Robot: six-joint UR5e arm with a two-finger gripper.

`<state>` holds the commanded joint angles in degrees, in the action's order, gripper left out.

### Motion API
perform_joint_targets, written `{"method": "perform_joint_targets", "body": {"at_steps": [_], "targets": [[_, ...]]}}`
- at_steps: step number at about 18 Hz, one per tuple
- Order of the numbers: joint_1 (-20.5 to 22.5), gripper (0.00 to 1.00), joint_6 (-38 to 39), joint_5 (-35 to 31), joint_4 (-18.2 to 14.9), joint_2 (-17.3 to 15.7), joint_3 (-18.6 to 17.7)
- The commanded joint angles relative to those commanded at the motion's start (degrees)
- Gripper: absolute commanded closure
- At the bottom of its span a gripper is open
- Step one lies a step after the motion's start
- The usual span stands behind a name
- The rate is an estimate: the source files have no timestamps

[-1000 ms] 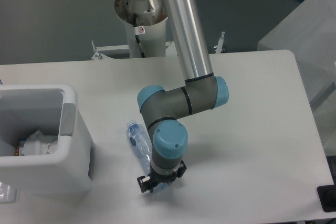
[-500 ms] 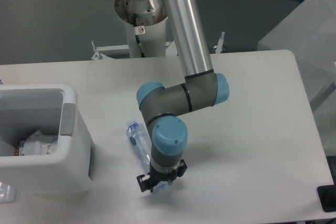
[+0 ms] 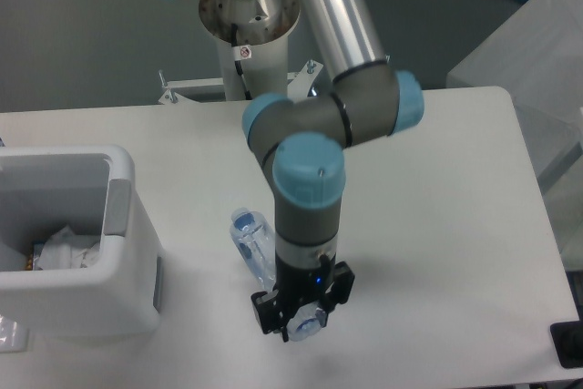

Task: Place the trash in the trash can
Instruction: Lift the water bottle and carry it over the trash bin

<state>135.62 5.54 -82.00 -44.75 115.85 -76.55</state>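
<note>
A UR5e arm's gripper clamps one end of a crushed clear bluish plastic bottle near the front edge of a white table, just left of the middle. The bottle slants to the left from the black fingers, its capped end pointing toward the trash can; the bottle's gripped end is clear of the tabletop.

The white boxy trash can stands at the table's left edge, toward the front corner, its grey panel facing the arm. A strip of bare table lies between can and bottle. Crumpled white paper lies inside the open can (its left part is cut off by the frame). One small clear plastic wrapper sits at the front left corner, against the can's base.

The right half of the table, out to its rounded far right corner, carries only the arm's shadow. The arm's base column rises beyond the table's far edge.

Count: one bottle, one wrapper, one trash can, one arm with one gripper.
</note>
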Motion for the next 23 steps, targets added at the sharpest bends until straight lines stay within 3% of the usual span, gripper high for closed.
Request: {"method": "perform_joint_targets", "body": {"at_steps": [3,9,16,23], "targets": [[0.4,0.37,-0.2,0.1,5.6,-2.2,1.3],[-0.4,0.37,-0.3,1.2,9.9,-6.4,3.9],[-4.7,0.37,0.1,3.3,9.9,-11.2,2.8],[-11.3,0.37,0.4,3.3,9.8,-12.5,2.5]]}}
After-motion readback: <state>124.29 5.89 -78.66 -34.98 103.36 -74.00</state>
